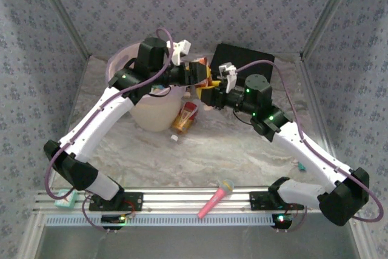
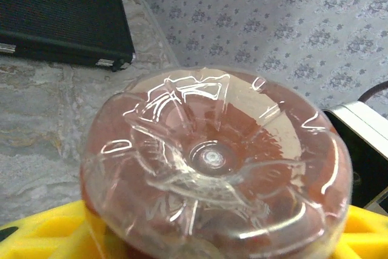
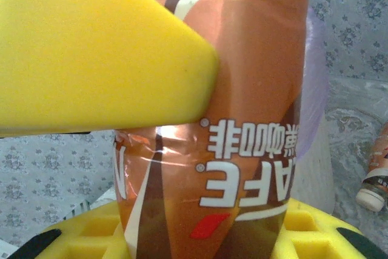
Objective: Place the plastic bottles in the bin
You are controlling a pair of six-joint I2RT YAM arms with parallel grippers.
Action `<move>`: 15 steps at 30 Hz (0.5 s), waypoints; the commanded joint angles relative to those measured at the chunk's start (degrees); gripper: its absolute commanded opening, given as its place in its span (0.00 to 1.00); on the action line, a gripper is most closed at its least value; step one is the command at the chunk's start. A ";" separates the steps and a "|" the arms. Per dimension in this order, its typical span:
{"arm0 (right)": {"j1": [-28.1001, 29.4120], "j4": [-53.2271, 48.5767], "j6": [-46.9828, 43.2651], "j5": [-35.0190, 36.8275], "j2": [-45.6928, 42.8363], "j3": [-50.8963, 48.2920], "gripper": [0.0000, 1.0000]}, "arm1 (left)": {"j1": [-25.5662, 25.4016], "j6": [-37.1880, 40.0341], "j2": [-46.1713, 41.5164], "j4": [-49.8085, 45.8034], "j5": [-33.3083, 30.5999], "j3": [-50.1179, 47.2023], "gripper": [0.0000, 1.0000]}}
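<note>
Orange-brown coffee bottle point(image 3: 242, 119) clamped in the closed right claw point(image 1: 209, 93); left claw point(image 1: 199, 74) faces its base, opening unclear; pale-pink bin point(image 1: 151, 116) just beside, contents unclear.

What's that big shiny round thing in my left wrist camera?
Observer: It's the base of a brown bottle. The right gripper is clamped on its labelled side.
Operator: Where's the bin?
Observer: The bin stands on the table just left of that bottle.
Operator: Any other bottles on the table?
Observer: Yes, a red-label bottle lies beside the bin.
</note>
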 commanded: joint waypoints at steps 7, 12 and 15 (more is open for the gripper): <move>1.00 0.67 -1.97 -2.04 3.25 6.83 0.53 | 2.19 -0.81 2.33 1.90 0.85 4.29 0.57; 0.57 -2.99 -3.41 -1.99 4.01 11.21 0.82 | 5.07 -0.93 2.63 1.19 2.26 5.96 0.55; -0.53 -7.03 -4.48 -0.62 2.78 12.49 0.86 | 8.87 -1.01 2.42 -0.35 3.91 7.61 0.53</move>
